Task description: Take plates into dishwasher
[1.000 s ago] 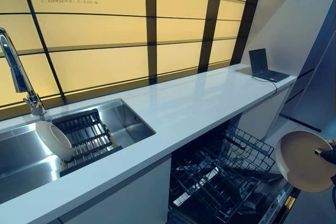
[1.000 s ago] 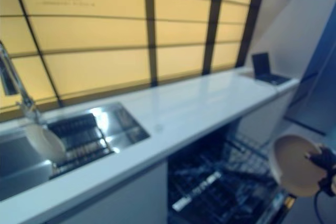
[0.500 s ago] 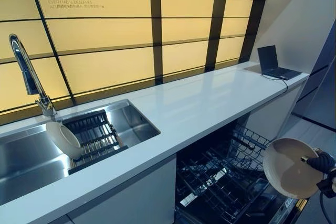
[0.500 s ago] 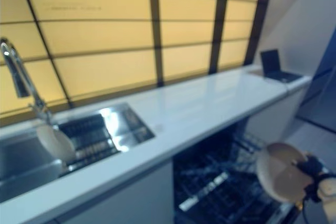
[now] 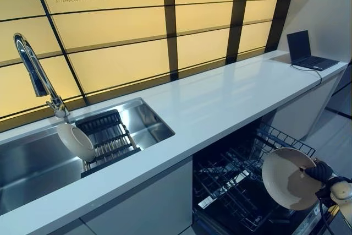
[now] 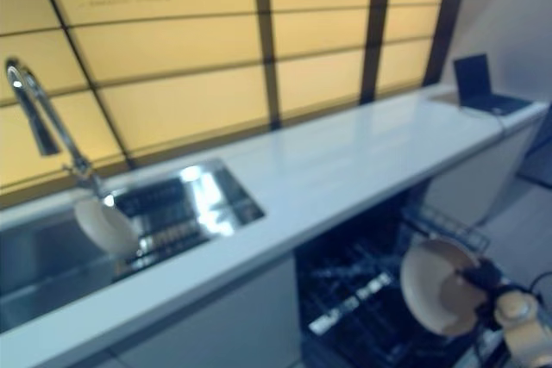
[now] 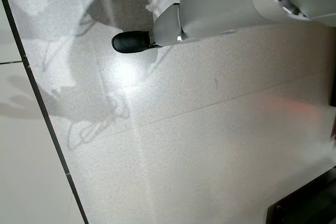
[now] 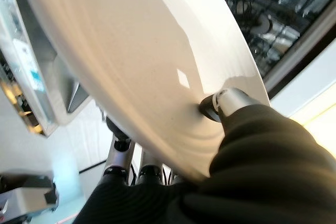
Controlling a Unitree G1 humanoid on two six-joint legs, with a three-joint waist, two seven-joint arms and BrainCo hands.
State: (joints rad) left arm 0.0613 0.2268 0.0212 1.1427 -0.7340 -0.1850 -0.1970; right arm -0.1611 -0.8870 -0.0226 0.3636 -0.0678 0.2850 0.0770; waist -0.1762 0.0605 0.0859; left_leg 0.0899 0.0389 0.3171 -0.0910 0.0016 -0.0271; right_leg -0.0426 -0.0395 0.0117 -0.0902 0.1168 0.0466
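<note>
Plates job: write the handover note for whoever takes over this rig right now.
Right robot hand: shut on the round cream plate, thumb on its face, fingers behind the rim; it is held tilted over the black wire rack of the open dishwasher, not yet slotted in.
Left robot hand: off to the side over the floor, holding nothing; only one fingertip shows, so its state is unclear.
Second cream plate: leaning on the dark drying rack in the steel sink.
Done: one plate brought to the dishwasher.
Left: set it in the rack, then fetch the sink plate.
</note>
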